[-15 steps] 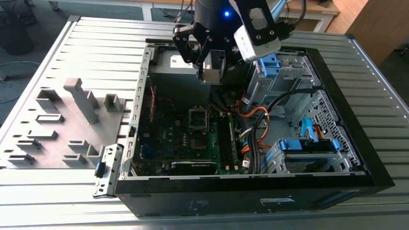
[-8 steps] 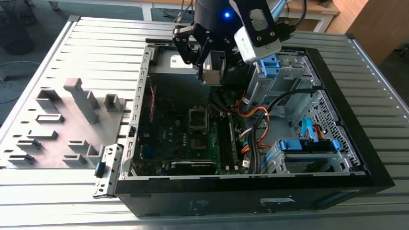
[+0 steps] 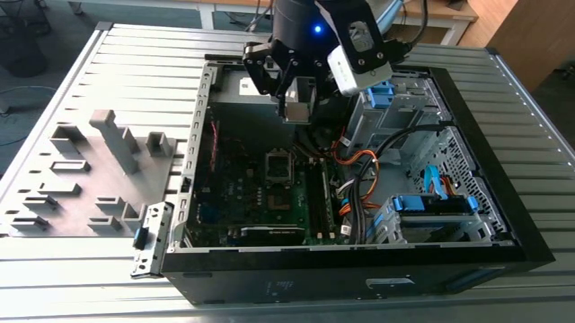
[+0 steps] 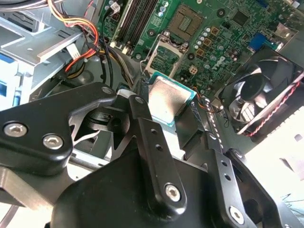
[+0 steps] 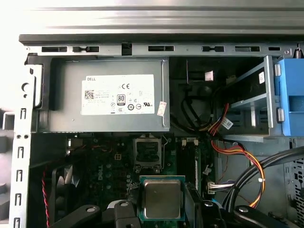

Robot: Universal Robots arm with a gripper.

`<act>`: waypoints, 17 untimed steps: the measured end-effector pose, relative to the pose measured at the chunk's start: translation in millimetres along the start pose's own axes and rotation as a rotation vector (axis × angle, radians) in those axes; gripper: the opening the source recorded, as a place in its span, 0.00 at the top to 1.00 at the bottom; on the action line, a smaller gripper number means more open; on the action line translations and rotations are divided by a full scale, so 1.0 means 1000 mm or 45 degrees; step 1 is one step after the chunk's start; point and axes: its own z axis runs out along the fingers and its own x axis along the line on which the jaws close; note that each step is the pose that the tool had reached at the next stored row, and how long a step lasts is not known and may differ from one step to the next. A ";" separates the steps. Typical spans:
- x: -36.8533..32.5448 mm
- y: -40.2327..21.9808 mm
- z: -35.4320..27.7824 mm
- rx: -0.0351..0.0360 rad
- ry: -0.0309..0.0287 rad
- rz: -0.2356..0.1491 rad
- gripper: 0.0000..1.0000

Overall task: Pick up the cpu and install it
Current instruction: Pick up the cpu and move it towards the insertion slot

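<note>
One cpu [image 5: 162,199], pinched by two opposite edges between the two black fingers [image 5: 190,205] of the end effector [image 5: 162,210]. It is held flat with the silver lid facing the wrist cameras and a green rim visible around it. The chip is square, so it has no long axis; in the first wrist view its edges run parallel to those of the socket [image 5: 148,154]. In the second wrist view the cpu [image 4: 168,100] looks tilted, with one corner toward the one open socket [image 4: 166,54]. It sits above the motherboard, near the socket but not in it. The exterior view shows the end effector [image 3: 295,111] inside the open top of the one computer case [image 3: 314,286], over the board between the gray power supply [image 5: 109,95] and the socket [image 3: 279,165]. One black fan [image 4: 259,92] with red wire sits beside the board. Two blue drive brackets [image 3: 431,202] are on the exterior view's right. The case lies on a slatted metal table [image 3: 539,134], and one gray fixture tray [image 3: 90,175] sits to the exterior view's left.
</note>
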 end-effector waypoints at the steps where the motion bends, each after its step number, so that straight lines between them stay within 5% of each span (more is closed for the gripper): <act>1: 0.0000 -0.0002 0.0017 0.0000 0.0003 0.000 0.53; 17: 0.0002 -0.0030 0.0305 0.0001 0.0077 0.001 0.53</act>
